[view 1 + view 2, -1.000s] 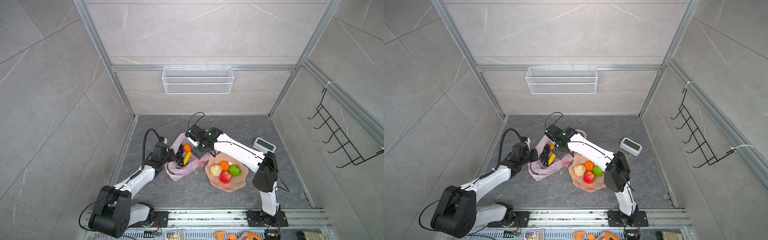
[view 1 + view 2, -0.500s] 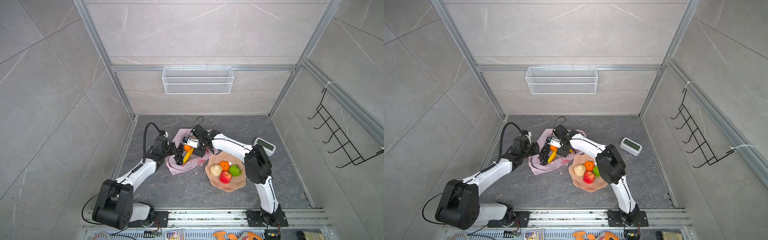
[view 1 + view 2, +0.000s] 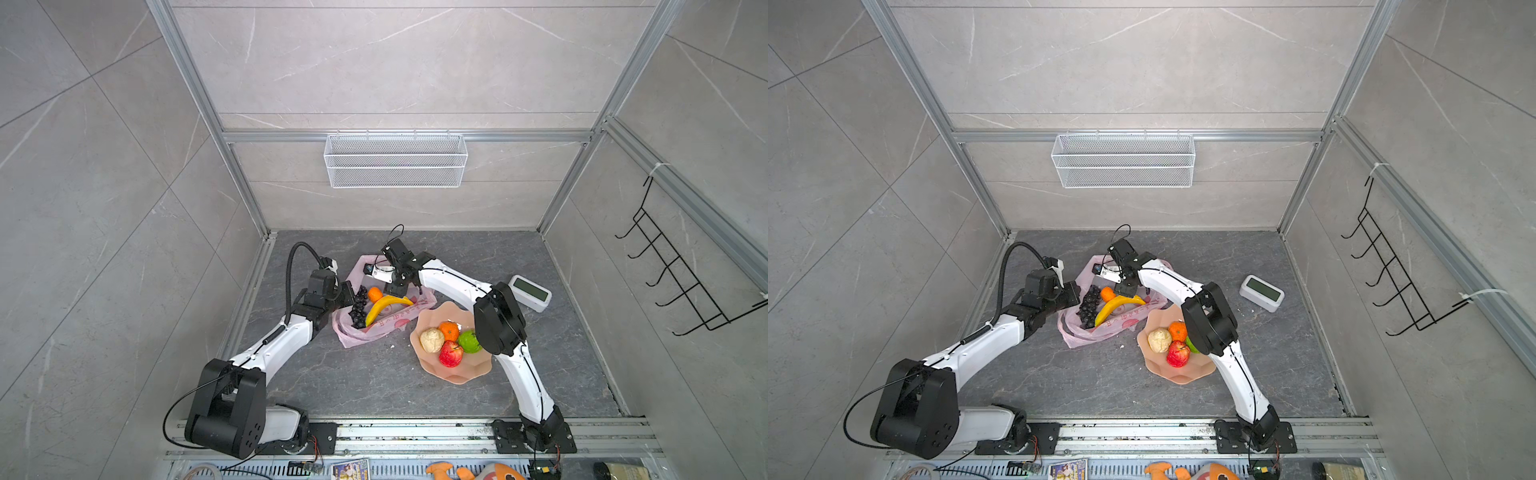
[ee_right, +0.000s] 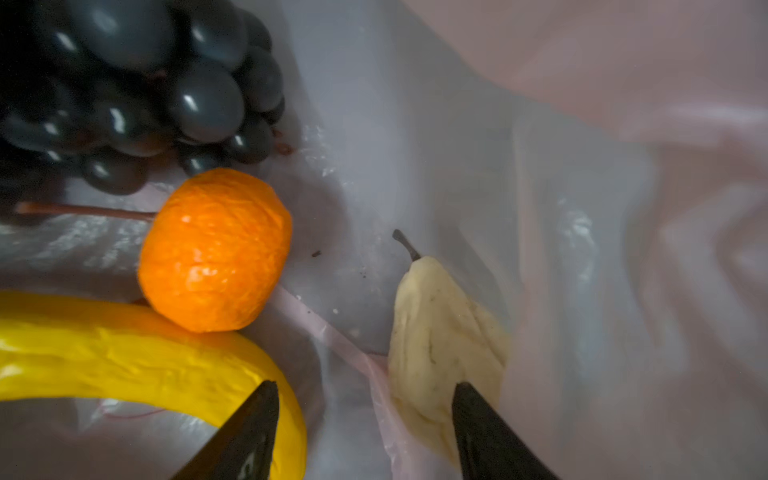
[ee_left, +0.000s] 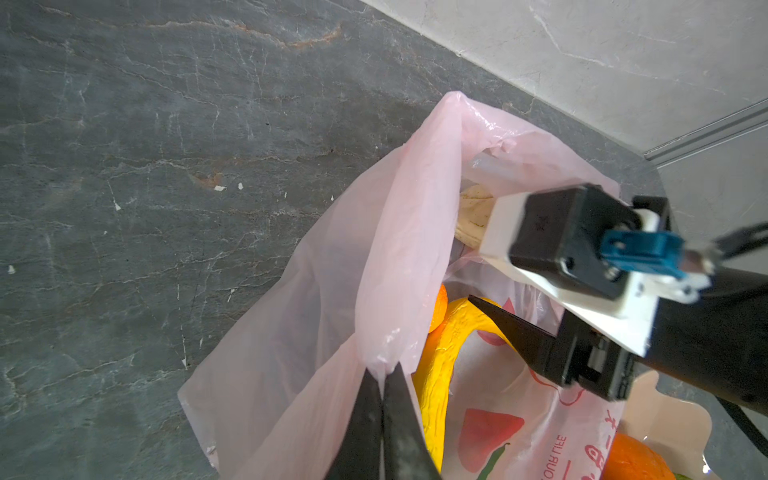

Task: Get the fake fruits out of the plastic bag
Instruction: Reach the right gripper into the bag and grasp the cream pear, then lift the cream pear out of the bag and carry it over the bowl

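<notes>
Right wrist view shows a cream-beige pear-shaped toy fruit lying inside the thin translucent pale-pink plastic bag, near an orange tangerine, a yellow banana and a dark grape bunch. The right gripper hangs over them, jaws spread and empty, one finger above the banana and one above the pear. It should probably centre on one fruit, descend clear of loose film, then close. The left gripper is clenched on the bag's rim, holding the mouth open. In both top views the right arm arches over the peach wavy-edged dish, wrist bent down into the bag, while the left arm stretches low.
</notes>
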You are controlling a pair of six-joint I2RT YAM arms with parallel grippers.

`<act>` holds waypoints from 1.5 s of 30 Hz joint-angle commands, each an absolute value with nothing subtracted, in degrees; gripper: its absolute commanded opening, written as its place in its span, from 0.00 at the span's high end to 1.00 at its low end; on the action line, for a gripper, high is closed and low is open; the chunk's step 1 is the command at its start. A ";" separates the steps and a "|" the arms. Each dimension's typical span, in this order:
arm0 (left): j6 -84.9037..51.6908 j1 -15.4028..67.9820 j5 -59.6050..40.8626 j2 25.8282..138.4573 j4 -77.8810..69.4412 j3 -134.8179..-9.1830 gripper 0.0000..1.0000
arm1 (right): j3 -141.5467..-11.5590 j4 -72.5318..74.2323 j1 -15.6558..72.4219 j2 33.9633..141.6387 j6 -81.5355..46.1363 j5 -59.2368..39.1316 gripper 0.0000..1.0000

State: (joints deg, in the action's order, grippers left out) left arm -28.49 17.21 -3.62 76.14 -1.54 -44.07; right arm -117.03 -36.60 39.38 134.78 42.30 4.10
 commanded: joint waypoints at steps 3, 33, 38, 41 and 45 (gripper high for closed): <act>-28.98 17.05 -4.14 72.87 -3.18 -43.42 1.00 | -122.31 -39.24 38.98 138.26 45.89 7.91 0.30; -28.25 17.07 -3.54 72.77 -4.17 -41.93 1.00 | -134.33 -43.39 37.22 151.15 47.99 14.24 0.36; -28.30 17.05 -3.51 73.21 -4.50 -41.74 1.00 | -135.02 -44.17 37.35 151.18 47.56 13.26 0.51; -28.38 17.05 -3.51 73.56 -4.65 -41.75 1.00 | -135.26 -45.07 37.44 150.68 47.38 12.60 0.60; -28.39 17.06 -3.43 73.56 -4.74 -41.79 1.00 | -134.22 -45.80 37.68 149.00 47.38 12.01 0.67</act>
